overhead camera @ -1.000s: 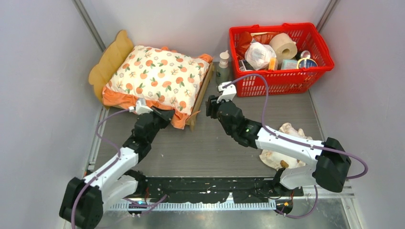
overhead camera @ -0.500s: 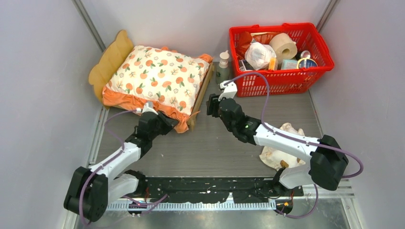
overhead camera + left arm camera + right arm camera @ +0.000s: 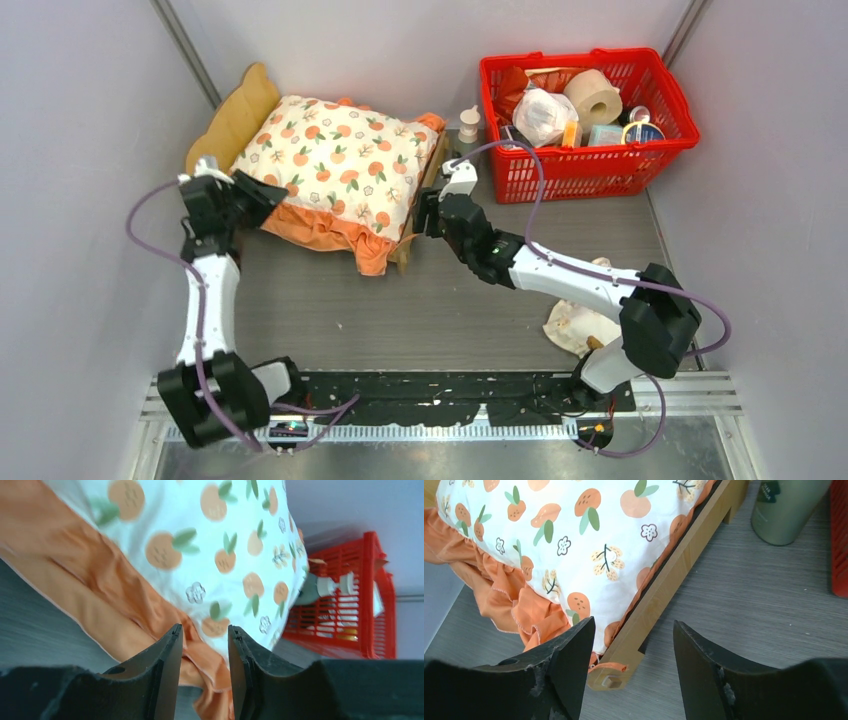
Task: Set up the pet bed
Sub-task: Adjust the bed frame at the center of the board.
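Pet bed (image 3: 228,125) sits far-left on table (image 3: 450,310) w/ cushion (image 3: 335,160) on top, red basket (image 3: 585,170) to its rt; L gripper (image 3: 204,627) jaws apart, empty, by cushion's near edge; R gripper (image 3: 634,622) jaws wide, empty, over bed's foot corner.

orange-print cushion (image 3: 335,160), red basket (image 3: 585,168), light-wood pet bed (image 3: 235,118)

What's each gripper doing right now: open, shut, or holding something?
Left gripper: jaws open, holding nothing, at the cushion's ruffled edge.
Right gripper: jaws open, holding nothing, facing the pet bed's corner.
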